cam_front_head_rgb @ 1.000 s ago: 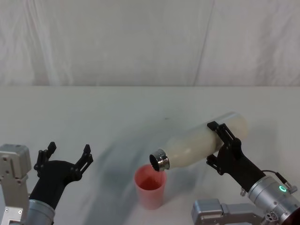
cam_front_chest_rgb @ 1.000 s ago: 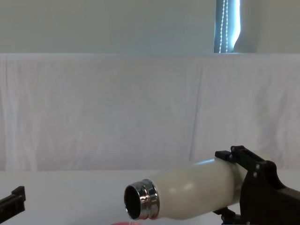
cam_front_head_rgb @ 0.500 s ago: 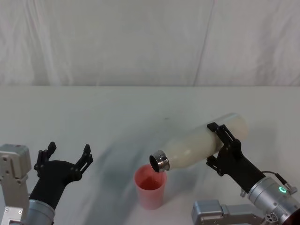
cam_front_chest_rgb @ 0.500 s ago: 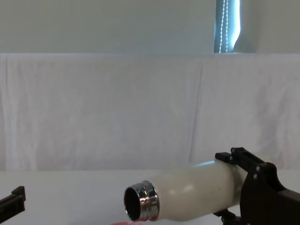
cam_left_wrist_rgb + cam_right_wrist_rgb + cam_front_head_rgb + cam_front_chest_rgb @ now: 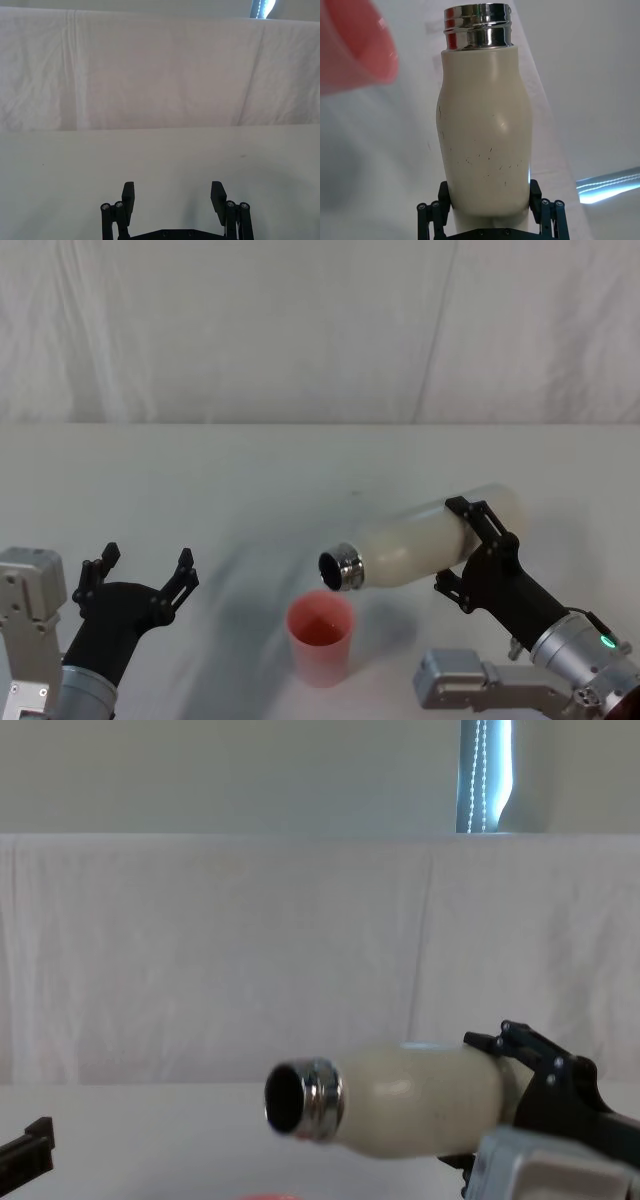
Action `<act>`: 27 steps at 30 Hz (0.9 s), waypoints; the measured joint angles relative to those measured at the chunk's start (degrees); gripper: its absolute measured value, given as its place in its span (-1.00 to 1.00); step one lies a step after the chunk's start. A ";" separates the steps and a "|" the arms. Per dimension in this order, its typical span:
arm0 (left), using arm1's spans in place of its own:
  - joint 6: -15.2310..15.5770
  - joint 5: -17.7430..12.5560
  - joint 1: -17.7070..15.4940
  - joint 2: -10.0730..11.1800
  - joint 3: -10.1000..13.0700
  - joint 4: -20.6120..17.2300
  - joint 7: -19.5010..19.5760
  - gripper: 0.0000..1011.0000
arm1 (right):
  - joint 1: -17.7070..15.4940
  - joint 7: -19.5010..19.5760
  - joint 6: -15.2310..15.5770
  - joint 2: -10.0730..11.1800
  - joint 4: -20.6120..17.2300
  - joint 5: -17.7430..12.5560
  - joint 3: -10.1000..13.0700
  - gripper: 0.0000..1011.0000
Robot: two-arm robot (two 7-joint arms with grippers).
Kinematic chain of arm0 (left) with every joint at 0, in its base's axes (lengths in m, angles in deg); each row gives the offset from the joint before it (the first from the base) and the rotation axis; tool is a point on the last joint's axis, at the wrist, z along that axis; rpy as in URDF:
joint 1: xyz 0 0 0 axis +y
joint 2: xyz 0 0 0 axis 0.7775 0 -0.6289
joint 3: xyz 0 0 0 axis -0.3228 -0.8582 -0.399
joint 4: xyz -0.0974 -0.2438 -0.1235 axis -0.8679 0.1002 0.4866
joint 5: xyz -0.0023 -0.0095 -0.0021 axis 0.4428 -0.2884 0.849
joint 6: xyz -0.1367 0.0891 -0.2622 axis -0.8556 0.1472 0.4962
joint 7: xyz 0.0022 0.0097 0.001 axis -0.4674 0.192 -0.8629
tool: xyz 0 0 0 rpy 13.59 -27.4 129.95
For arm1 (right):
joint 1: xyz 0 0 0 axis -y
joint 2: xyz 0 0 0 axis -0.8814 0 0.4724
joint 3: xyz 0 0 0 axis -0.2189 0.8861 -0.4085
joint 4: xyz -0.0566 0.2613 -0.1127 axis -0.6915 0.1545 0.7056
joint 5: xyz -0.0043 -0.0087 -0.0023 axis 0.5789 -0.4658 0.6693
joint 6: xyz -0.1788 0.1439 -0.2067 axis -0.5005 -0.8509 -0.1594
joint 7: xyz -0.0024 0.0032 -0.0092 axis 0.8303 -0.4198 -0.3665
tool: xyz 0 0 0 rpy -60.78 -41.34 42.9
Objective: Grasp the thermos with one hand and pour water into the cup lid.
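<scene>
White table [image 5: 250, 480], near to far: left gripper [image 5: 140, 570] idle near left with fingers spread, pink cup lid [image 5: 321, 638] upright near centre, right gripper [image 5: 478, 545] clamped round the thermos [image 5: 425, 545], which lies near-level above the cup lid, neck pointing left.

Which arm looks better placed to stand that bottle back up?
The right: its gripper is clamped around the thermos, held above the cup lid. The left gripper is open, apart at the table's near-left.
</scene>
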 joint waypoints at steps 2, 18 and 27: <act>0.00 0.00 0.00 0.00 0.00 0.00 0.00 0.98 | -0.35 -0.77 -0.49 -0.27 -0.47 -1.85 0.56 0.89; 0.00 0.00 0.00 0.00 0.00 0.00 0.00 0.98 | -5.00 -12.45 -0.87 -5.12 -5.95 -27.55 10.17 0.89; 0.00 0.00 0.00 0.00 0.00 0.00 0.00 0.98 | -7.93 -17.77 1.96 -6.75 -8.58 -40.95 15.74 0.89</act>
